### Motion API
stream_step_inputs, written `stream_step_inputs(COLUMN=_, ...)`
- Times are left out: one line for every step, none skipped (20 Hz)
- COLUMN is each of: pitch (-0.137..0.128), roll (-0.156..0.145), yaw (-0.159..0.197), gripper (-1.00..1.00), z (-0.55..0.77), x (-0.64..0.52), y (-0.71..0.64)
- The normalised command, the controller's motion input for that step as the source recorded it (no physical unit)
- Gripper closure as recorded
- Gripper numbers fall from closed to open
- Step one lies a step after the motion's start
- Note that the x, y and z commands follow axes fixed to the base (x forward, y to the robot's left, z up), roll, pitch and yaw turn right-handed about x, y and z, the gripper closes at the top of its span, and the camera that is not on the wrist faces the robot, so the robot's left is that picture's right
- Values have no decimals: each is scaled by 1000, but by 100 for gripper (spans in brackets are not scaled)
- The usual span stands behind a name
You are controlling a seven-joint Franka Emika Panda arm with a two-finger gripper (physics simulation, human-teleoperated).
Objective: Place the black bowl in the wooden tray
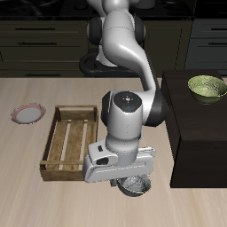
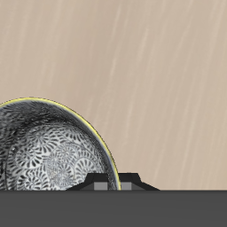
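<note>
The black bowl (image 1: 136,185) is near the table's front edge, beside the wooden tray's (image 1: 68,142) near corner and outside it. In the wrist view the black bowl (image 2: 44,151) shows a grey-white patterned inside and a thin yellow rim. My gripper (image 1: 129,179) hangs straight down over the bowl. In the wrist view my gripper (image 2: 120,183) has its fingertips close together on the bowl's rim. I cannot tell whether the bowl rests on the table or is just above it. The tray holds nothing.
A yellow-green bowl (image 1: 207,87) sits on a dark cabinet (image 1: 199,133) that stands on the table close to my arm. A small plate (image 1: 28,113) lies to the left of the tray. My arm's bulk hides part of the table behind the bowl.
</note>
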Motion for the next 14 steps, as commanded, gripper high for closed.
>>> stream_step_inputs(pitch=-81, roll=23, yaw=4, gripper=100, z=630, x=-172, y=32)
stream_step_inputs(pitch=-34, roll=-25, yaw=-16, gripper=100, z=341, x=-101, y=-61)
stream_step_inputs(pitch=-44, roll=42, yaw=-7, gripper=100, z=353, x=-22, y=-32)
stream_step_inputs(pitch=-25, roll=-14, yaw=12, gripper=100, z=175, x=-27, y=-52)
stream_step_inputs(pitch=-43, roll=-39, yaw=-15, gripper=100, z=363, x=-8, y=-137)
stream_step_inputs(pitch=-76, roll=15, yaw=-19, gripper=100, z=540, x=-235, y=-106)
stream_step_inputs(pitch=-30, roll=-31, yaw=12, gripper=100, z=329, x=-119, y=-191)
stream_step_inputs(pitch=-80, roll=-10, yaw=-57, gripper=100, z=529, x=-326, y=-216)
stream_step_inputs(pitch=-62, roll=16, yaw=20, gripper=100, z=323, x=-185, y=-137)
stream_step_inputs(pitch=-40, roll=27, yaw=-73, gripper=100, z=339, x=-177, y=-110)
stream_step_inputs(pitch=-66, roll=36, yaw=38, gripper=100, z=284, x=-225, y=-101)
stream_step_inputs(pitch=-25, roll=20, yaw=42, gripper=100, z=278, x=-204, y=-101)
stream_step_inputs(pitch=-69, roll=-12, yaw=-46, gripper=100, z=322, x=-266, y=-113)
stream_step_inputs(pitch=-50, roll=40, yaw=44, gripper=100, z=239, x=-185, y=-110)
